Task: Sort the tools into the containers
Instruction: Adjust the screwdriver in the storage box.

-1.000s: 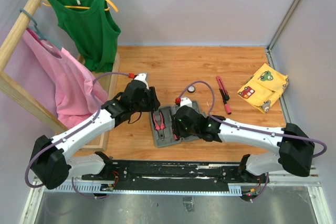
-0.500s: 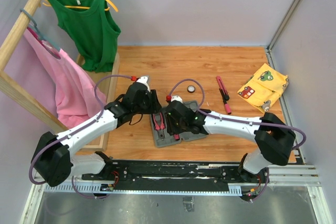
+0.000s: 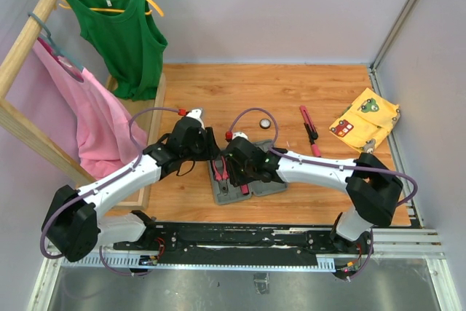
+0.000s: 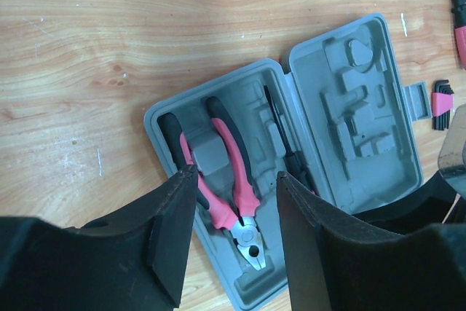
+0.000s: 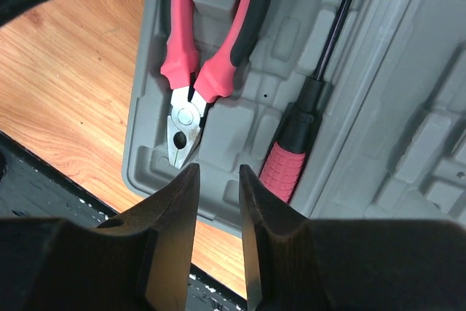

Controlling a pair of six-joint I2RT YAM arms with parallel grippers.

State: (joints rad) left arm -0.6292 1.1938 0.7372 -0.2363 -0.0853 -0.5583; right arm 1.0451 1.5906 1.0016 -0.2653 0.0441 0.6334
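Case (image 4: 364,143): right tool (image 5: 217,174) shifted left over it, gap seemingly narrower; left tool (image 4: 237,176) apart.

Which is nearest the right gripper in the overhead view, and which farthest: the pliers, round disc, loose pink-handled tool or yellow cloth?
1. pliers, in the case, just left of the right gripper.
2. round disc, farther back, slightly right.
3. loose pink-handled tool, farther right.
4. yellow cloth, by the far right edge.
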